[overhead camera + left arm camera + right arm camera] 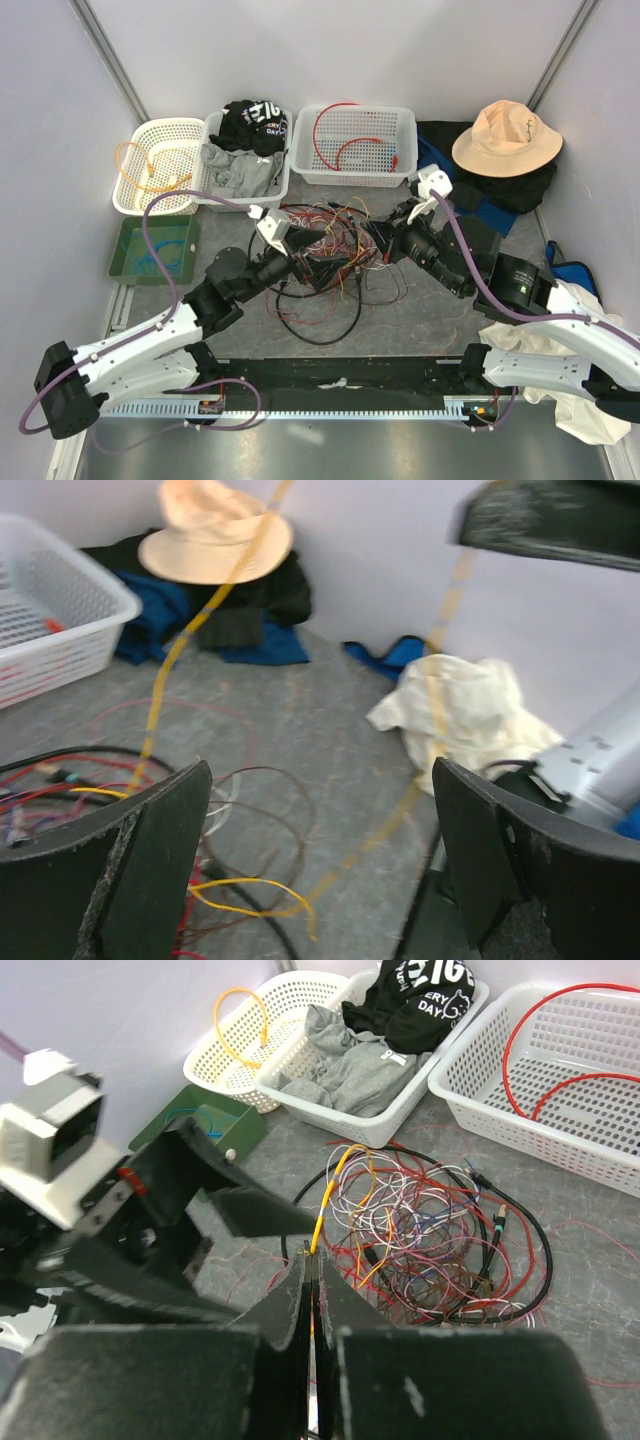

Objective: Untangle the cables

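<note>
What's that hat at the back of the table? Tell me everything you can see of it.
It is a pale peach bucket hat of soft cloth, with a rounded, slightly dented crown and a floppy brim all round. It sits crown up in the far right corner, resting on a heap of black and blue clothes, to the right of a white basket. Only that heap touches it.

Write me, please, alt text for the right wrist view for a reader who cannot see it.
The right gripper is shut on a yellow cable that arcs over into a tangle of red, white and black cables on the grey table. The left arm fills the left side; behind stand white baskets, one with clothes, one with a red cable.
</note>
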Controlling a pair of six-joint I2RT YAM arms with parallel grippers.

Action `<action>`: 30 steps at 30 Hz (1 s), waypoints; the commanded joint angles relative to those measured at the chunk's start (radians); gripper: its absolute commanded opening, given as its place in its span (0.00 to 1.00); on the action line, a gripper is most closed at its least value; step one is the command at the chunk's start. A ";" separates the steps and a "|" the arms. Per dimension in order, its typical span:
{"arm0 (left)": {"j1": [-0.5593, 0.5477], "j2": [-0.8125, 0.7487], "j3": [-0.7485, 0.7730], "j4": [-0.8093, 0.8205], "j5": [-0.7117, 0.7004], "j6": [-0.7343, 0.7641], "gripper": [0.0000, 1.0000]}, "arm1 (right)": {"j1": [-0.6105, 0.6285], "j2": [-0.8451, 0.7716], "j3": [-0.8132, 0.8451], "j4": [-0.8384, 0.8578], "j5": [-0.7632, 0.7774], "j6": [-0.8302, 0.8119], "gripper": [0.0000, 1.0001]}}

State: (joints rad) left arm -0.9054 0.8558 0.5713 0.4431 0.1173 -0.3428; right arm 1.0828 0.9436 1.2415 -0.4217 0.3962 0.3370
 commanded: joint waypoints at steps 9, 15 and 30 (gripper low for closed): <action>-0.004 0.156 0.127 0.011 -0.429 0.132 0.98 | 0.005 -0.037 0.032 -0.006 -0.036 0.016 0.00; -0.003 0.251 0.194 0.003 -0.401 0.169 0.93 | 0.003 -0.048 0.024 -0.006 -0.036 0.017 0.00; 0.010 0.236 0.632 -0.355 -0.522 0.260 0.02 | 0.003 -0.154 -0.109 -0.031 0.067 0.014 0.82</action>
State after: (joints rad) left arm -0.9043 1.1202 0.9192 0.2436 -0.3386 -0.1440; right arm 1.0828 0.8234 1.1820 -0.4427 0.4000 0.3447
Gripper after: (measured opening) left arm 0.029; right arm 0.761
